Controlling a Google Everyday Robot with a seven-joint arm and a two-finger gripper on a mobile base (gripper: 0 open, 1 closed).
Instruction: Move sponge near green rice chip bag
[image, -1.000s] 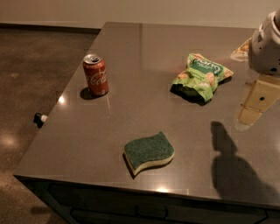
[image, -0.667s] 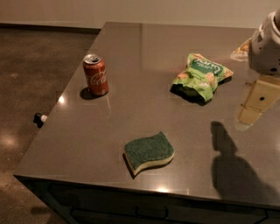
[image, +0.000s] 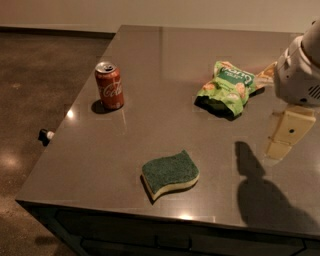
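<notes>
Grey table (image: 165, 50) seen from above its near edge. Left: a red can (image: 109, 85), upright, with a silver top and white Coca-Cola script down its side. Right of centre, toward the far side: the green rice chip bag (image: 226, 87), lying flat and crumpled, with a darker green label and pale orange chips pictured around it; its white lettering is too small to read. Near the front edge: the sponge (image: 170, 173), lying flat with its dark green scouring face up and pale yellow foam showing along its near side. The sponge lies well apart from the bag, nearer the viewer and to the left of it, with bare tabletop between them. Far right: the gripper (image: 280, 145), cream-coloured, hanging below the arm's white housing (image: 300, 70), above the table and just right of the bag, holding nothing; it is fully open. Its shadow (image: 265, 195) falls on the tabletop right of the sponge. On the floor (image: 40, 75) beside the table's left edge: a small dark object (image: 45, 135) with a white tip.
</notes>
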